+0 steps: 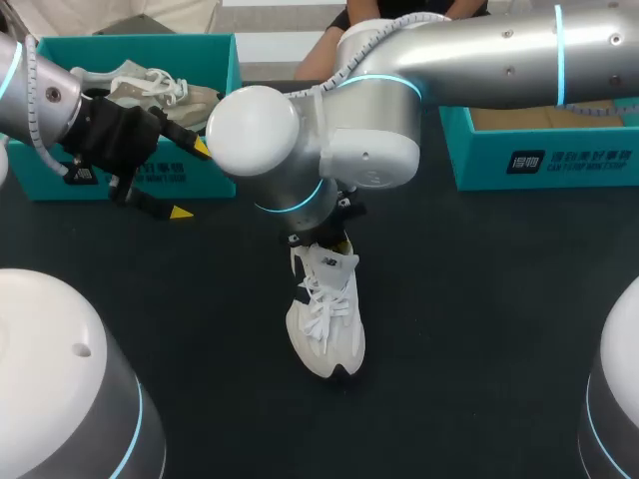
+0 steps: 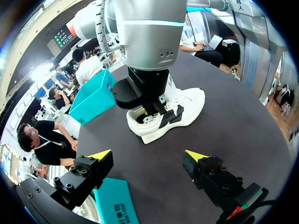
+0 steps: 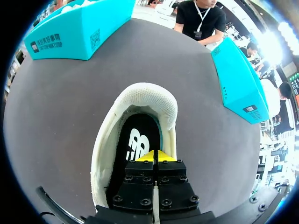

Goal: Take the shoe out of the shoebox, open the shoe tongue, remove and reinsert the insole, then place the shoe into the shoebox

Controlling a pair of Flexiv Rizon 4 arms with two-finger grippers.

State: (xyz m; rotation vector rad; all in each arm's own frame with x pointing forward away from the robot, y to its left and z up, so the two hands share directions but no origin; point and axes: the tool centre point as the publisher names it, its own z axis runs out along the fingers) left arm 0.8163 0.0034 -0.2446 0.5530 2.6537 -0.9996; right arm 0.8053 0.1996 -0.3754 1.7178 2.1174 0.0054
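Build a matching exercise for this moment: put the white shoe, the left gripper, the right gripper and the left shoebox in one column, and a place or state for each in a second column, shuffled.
Things
1. white shoe
2. left gripper
3. right gripper
4. left shoebox

Places and states
A. shut, tips down inside the shoe's opening
B. holds a second, beige shoe
C. stands on its sole in the middle of the dark table
D. open, above the table, with nothing between its fingers

Pairs: 1-C; 2-D; 3-A; 4-B
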